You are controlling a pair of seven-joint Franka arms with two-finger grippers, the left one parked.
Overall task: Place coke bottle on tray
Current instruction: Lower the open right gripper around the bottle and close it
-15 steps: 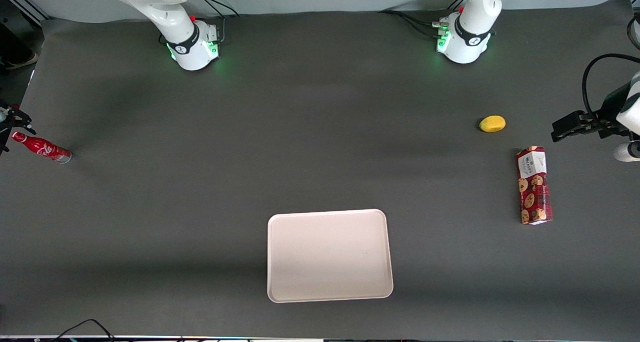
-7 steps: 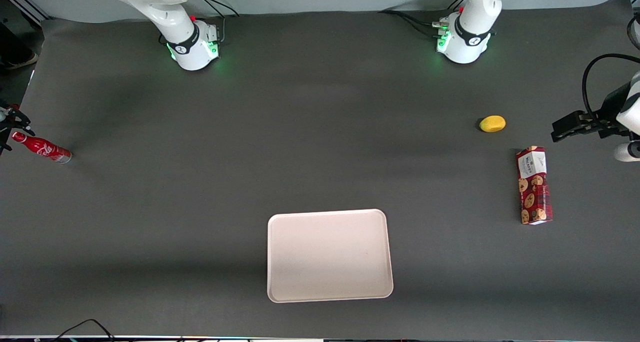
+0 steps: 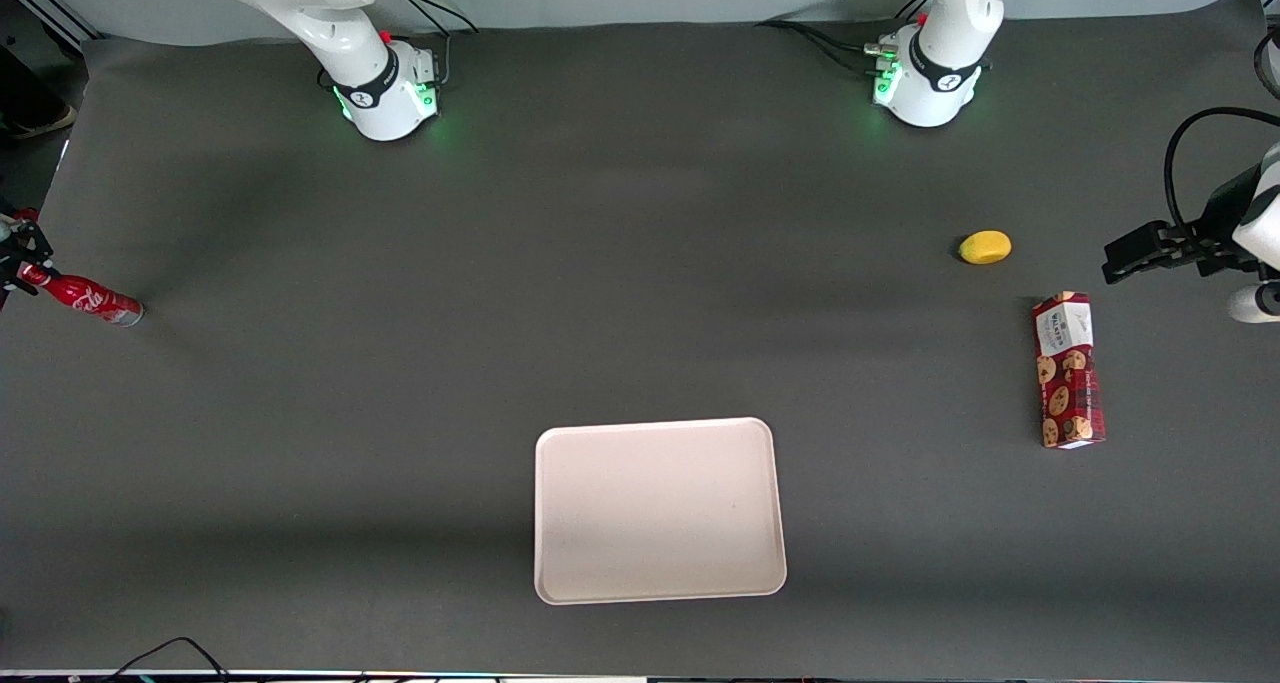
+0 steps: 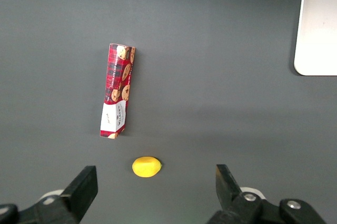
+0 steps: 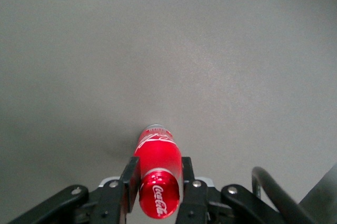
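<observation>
The dark table (image 3: 620, 263) filled the front view, and on it, near the front camera and about midway along, lay the off-white tray (image 3: 660, 509), flat and holding nothing. Toward the parked arm's end lay a red cookie-print box (image 3: 1068, 370) and, a little farther from the camera, a small yellow fruit (image 3: 985, 247). The coke bottle (image 3: 85, 299) lay at the working arm's end of the table, at the very edge of the front view and well apart from the tray. It appeared to lie on its side, its long axis slanting across the table: silvery base toward the tray, red cap toward the table's edge. My gripper (image 5: 156, 179) was at the cap end; in my wrist view its two fingers (image 5: 129, 177) stood one on each side of the bottle's (image 5: 157, 179) upper body, close against it, though I could not tell whether they had clamped yet. I judged this the grasping step, with nothing yet carried. The next move would call for a firm squeeze on the glossy, round body, then a lift and a long carry over to the tray.
</observation>
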